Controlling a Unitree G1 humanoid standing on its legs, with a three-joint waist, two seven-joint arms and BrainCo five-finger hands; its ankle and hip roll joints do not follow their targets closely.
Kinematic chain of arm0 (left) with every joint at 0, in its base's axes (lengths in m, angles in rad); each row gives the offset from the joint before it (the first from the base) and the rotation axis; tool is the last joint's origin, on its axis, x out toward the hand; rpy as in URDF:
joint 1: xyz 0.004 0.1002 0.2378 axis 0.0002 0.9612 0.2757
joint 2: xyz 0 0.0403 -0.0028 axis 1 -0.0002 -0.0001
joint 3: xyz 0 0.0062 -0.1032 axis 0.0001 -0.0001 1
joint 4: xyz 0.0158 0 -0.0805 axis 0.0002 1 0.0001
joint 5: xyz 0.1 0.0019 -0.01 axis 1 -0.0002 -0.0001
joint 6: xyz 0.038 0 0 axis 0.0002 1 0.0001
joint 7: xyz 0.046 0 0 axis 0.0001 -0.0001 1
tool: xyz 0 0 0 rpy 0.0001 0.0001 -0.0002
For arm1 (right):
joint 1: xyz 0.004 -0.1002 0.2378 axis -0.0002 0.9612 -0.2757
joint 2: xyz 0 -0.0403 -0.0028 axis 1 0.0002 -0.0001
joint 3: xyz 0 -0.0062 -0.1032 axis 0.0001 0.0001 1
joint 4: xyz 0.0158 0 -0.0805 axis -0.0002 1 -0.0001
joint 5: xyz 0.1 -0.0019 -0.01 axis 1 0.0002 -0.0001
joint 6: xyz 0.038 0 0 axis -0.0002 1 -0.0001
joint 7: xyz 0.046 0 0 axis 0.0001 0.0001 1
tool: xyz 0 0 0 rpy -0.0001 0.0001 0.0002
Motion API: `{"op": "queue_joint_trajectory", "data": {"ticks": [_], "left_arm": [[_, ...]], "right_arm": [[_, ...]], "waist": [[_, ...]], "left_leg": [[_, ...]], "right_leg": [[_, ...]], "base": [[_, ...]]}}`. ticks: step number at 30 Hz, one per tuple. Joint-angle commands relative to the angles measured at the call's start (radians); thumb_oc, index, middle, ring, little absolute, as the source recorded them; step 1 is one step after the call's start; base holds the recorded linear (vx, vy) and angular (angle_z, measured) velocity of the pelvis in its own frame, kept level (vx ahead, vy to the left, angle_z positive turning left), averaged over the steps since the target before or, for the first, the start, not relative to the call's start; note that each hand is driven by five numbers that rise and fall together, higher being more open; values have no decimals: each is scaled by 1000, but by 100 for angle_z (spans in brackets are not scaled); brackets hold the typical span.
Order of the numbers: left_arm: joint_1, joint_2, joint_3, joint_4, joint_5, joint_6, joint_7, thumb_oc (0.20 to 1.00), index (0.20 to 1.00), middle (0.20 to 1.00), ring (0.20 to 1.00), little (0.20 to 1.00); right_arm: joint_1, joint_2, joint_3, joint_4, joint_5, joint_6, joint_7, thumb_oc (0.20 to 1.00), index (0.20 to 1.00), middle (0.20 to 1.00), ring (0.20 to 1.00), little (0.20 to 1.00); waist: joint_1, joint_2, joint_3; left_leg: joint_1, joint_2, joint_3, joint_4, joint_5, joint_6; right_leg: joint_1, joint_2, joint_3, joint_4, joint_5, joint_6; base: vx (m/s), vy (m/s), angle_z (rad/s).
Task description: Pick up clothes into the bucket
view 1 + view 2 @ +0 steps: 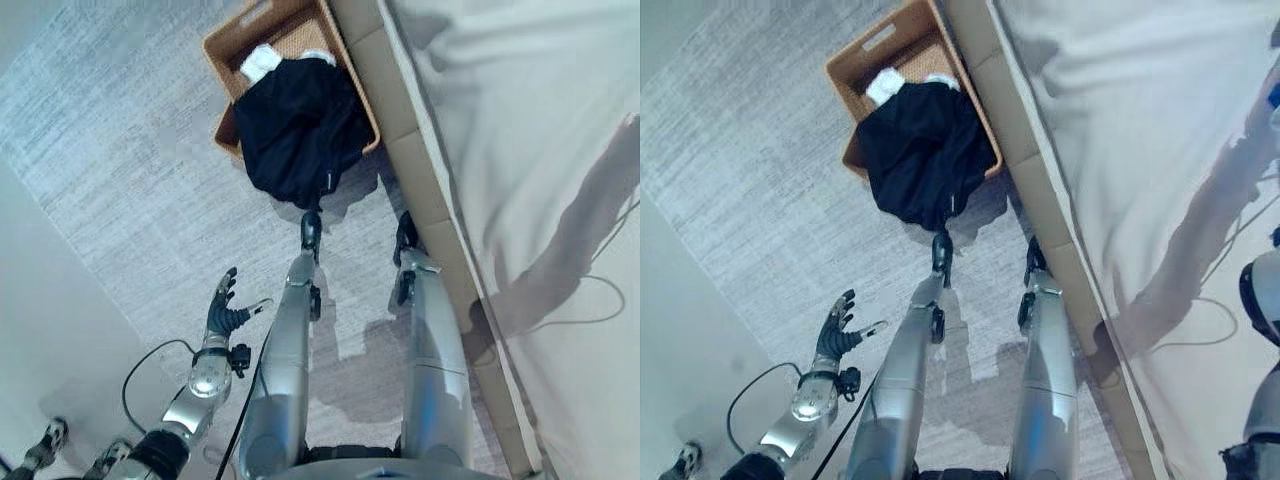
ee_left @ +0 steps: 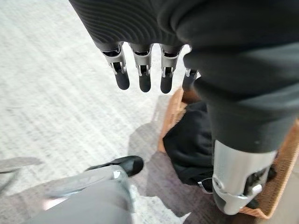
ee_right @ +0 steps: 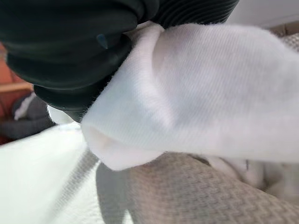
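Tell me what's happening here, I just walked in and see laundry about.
The robot is gathering clothes into a wicker basket on the carpet beside a bed. A black garment is already draped over the basket, with a white piece beneath it. The left hand hangs open and empty over the floor. By the right hand, white cloth bunches up; its fingers are hidden.

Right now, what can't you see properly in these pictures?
- Right hand's fingers: right wrist view, white cloth bunched over them.
- Basket inside: eye views, dark clothes draped across it.
- Basket's far rim: left eye view, cut by the edge.
- Left hand: open, holding nothing.
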Motion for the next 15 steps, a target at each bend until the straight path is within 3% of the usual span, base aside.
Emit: {"op": "queue_joint_trajectory", "data": {"ticks": [1, 15], "left_arm": [[37, 40, 42, 46, 38, -25, -1, 1000, 1000, 1000, 1000, 1000], [36, 19, 81, 185, 82, -8, -84, 1000, 1000, 1000, 1000, 1000]], "right_arm": [[-46, -69, -54, -54, 93, -94, -48, 200, 200, 200, 200, 200], [110, -59, -186, -153, 99, -123, 33, 200, 200, 200, 200, 200]], "waist": [[15, -59, 3], [13, -129, -4]], "left_leg": [[189, 42, 1, 76, -193, -10], [570, 4, 44, 2, -230, 17]], "right_leg": [[64, -8, -35, -47, 43, 71], [543, -31, -54, -292, 158, 116]], "base": [[-54, 85, -9], [2, 81, -7]]}}
